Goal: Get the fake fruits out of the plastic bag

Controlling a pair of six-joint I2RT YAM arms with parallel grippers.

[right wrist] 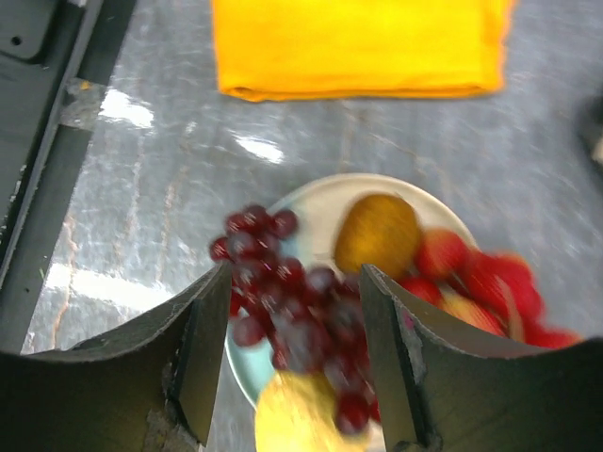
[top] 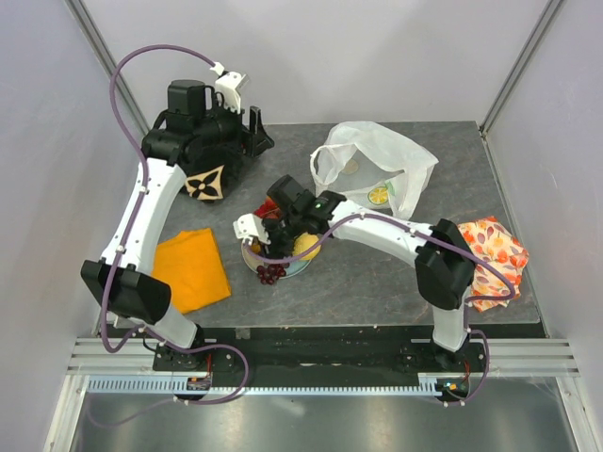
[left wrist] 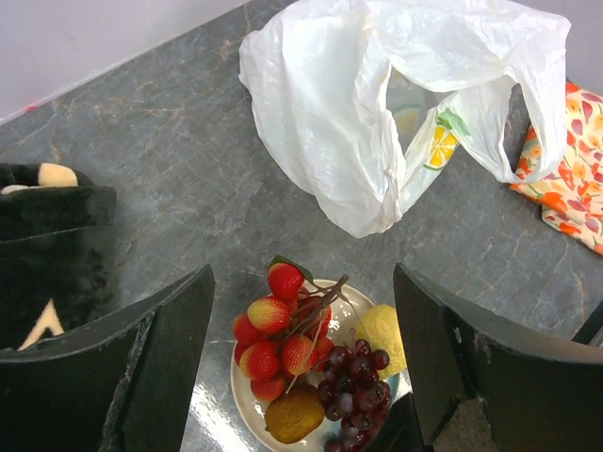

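Spanning the whole scene, grey table (top: 367, 287) carries everything. L arm (top: 141, 217) rises up the left side from a low elbow, wrist bent over black bag (top: 203, 155). L gripper (left wrist: 301, 278) points twd the plate, jaws wide, nothing btwn them. R arm (top: 382, 231) folds leftward from its elbow at right, wrist tipped down. R gripper (right wrist: 294, 273) hovers over the plate, jaws apart just above the grapes, no grip seen. Plastic bag (top: 377, 160) lies crumpled at far centre-right, mouth open. Orange cloth (top: 191, 268) lies near-left; fruit-patterned cloth (top: 495, 254) sits at right edge. Plate (left wrist: 243, 400) holds berry cluster (left wrist: 283, 330), grape bunch (right wrist: 283, 301), lemon (left wrist: 382, 334) and brown oval piece (left wrist: 294, 412). Citrus slice (top: 378, 196) print shows on the bag.
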